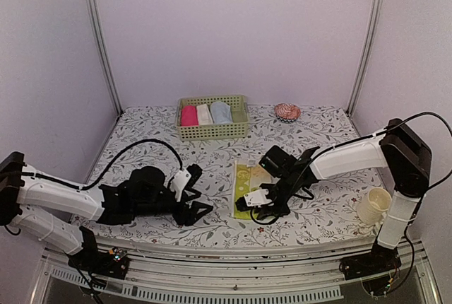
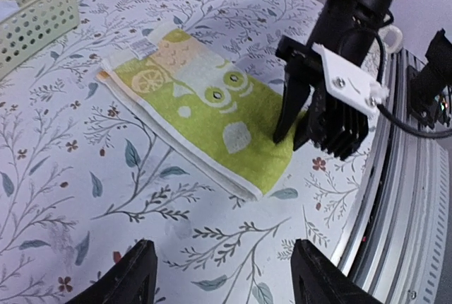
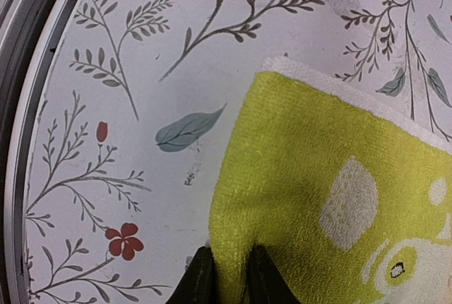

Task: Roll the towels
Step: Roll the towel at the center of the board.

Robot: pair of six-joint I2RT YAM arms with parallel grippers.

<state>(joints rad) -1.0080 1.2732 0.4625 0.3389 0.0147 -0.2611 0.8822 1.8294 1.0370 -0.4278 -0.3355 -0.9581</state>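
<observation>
On the left, the left claw [image 1: 195,191] hangs low over the flowered surface [image 1: 141,141] with its two fingers wide apart and nothing between them. In its own wrist view only the two dark finger ends are seen at the lower border; the rest is cut off.

Far in the middle stands a green basket [image 1: 212,133]. Inside it, from left to right, we see a pink roll [image 1: 188,115], a cream-white roll [image 1: 204,114] and the light blue towel [image 1: 221,112]. Only their tops show above the wall, so we cannot say how tightly the blue one is rolled.

Right of the left claw, the yellow-green towel [image 2: 198,99] lies flat on the surface as a folded strip running from far to near. The right claw [image 2: 289,139] stands at its near end, fingers narrow, with the cloth edge pinched between them. In the right wrist view the fingertips [image 3: 201,279] are almost all below the border, and a small crease of cloth rises between them. In the top view the claw hides part of this near end.

Far right of the basket lies a small round red-and-white thing [image 1: 287,112], too small to name. A pale cup [image 1: 373,205] stands near the right arm, partly behind it.
</observation>
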